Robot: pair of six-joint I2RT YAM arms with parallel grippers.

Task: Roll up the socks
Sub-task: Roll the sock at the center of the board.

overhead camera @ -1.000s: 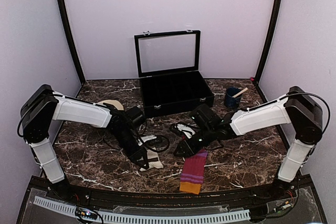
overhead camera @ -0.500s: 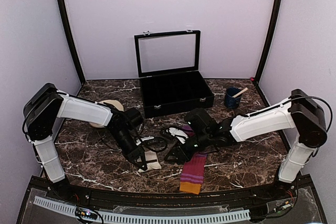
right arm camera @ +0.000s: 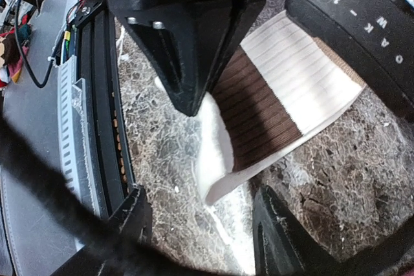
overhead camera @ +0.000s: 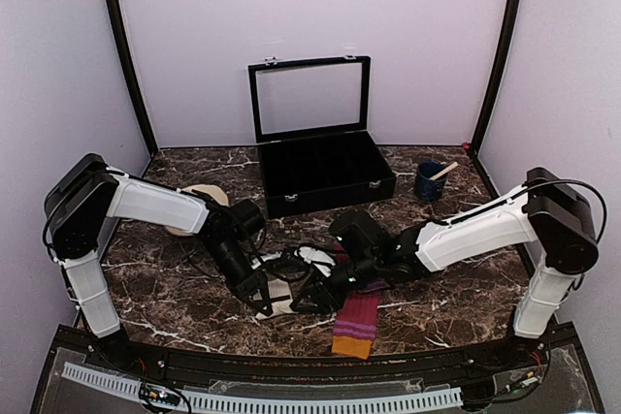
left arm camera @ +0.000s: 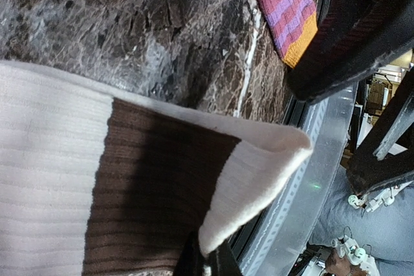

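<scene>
Here left fingers [right arm camera: 193, 98] clench the cream sock's [right arm camera: 288, 72] edge near the table's [overhead camera: 446, 302] front rim; right fingers [overhead camera: 305, 301] spread alongside.

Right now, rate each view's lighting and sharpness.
Top external: even light, sharp, soft shadows on the marble table. Left wrist: the cream sock shows crisp ribs, with a shadow falling across it. Right wrist: edges bend, and the right gripper looms dark and blurred.

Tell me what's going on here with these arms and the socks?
The left claw pinches an edge of the cream sock, lifting it slightly off the marble table. The right claw is open and low beside that raised edge, not gripping it. The striped magenta sock lies flat near the front edge, untouched. Neither sock is rolled yet.
</scene>
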